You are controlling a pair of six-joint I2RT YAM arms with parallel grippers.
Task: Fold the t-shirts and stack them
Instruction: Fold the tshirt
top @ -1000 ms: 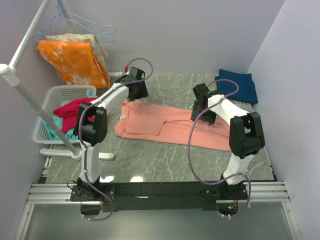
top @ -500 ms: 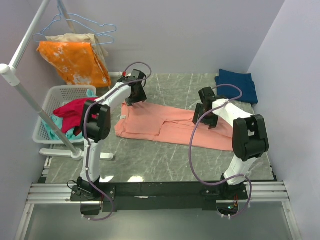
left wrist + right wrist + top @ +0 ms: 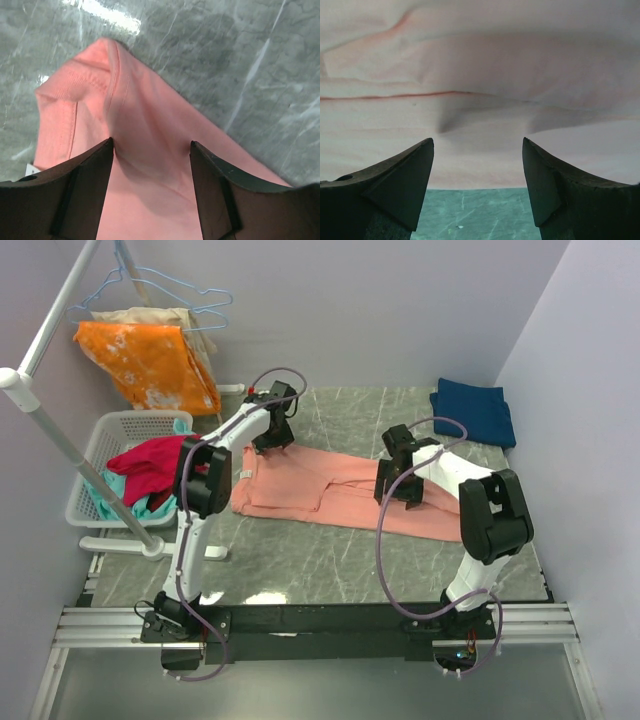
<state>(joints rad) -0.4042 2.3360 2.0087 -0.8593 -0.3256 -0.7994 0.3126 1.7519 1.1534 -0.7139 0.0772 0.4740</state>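
Observation:
The salmon-pink t-shirt (image 3: 320,490) lies spread flat across the grey marble table (image 3: 300,560). The dark navy t-shirt (image 3: 475,410) lies folded at the back right corner. My left gripper (image 3: 272,435) is open over the pink shirt's far left corner; in the left wrist view the pink cloth (image 3: 145,115) lies between its fingers (image 3: 75,195), gripper (image 3: 151,145). My right gripper (image 3: 395,483) is open over the pink shirt's middle right. In the right wrist view the shirt's edge (image 3: 480,100) runs between the jaws, gripper (image 3: 478,142), with bare table below.
A white basket (image 3: 100,440) at the left holds a magenta-red garment (image 3: 145,460) and teal cloth. An orange white-blotched cloth (image 3: 150,365) hangs on a rack at the back left, with a white pole (image 3: 60,440) slanting over the basket. Walls close in the back and right.
Both grippers have moved toward the near side, lower over the pink shirt. The right one has also shifted a little left. Both stay open; the shirt has not moved.

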